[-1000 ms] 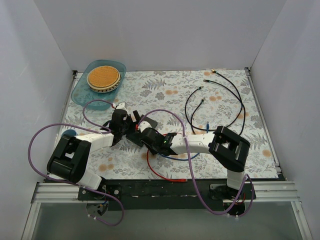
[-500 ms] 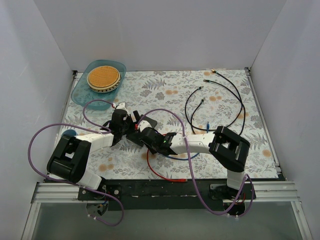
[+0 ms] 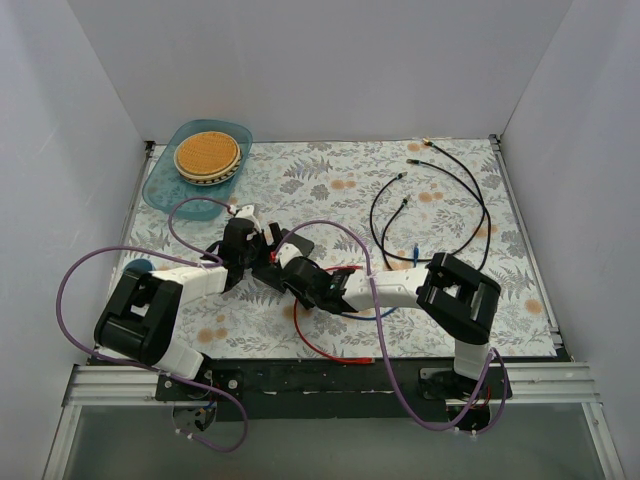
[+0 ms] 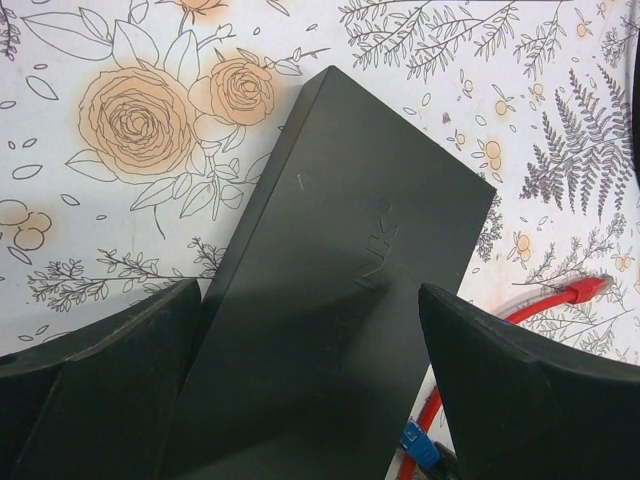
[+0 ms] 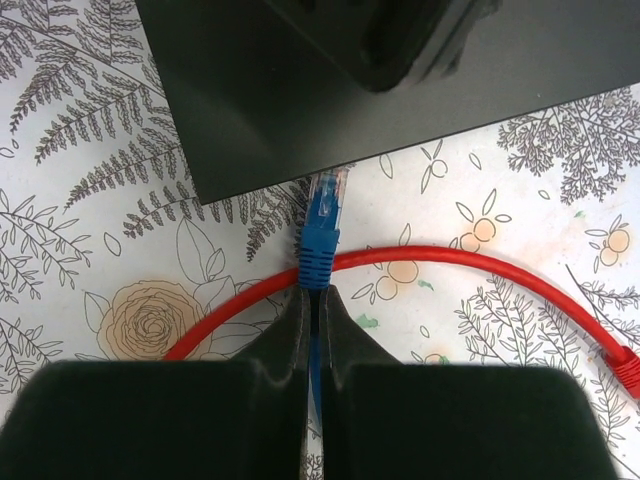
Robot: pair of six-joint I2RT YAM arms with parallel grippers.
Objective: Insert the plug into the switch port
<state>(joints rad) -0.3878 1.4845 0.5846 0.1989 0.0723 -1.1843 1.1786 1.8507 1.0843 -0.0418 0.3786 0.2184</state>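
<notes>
R pincer (image 5: 313, 305) clamped on blue plug (image 5: 322, 225) at switch (image 5: 300, 90) edge; L pincer (image 4: 310, 385) open astride switch.

switch (image 5: 330, 90) sockets hidden, blue plug (image 5: 323, 225) tip blurred

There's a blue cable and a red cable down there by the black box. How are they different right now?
The blue cable is pinched in the right gripper, while the red cable lies loose on the table. The blue one's clear plug points straight at the edge of the switch; the red one curves across beneath it, its red plug off to the side. Both look like network cables.
</notes>
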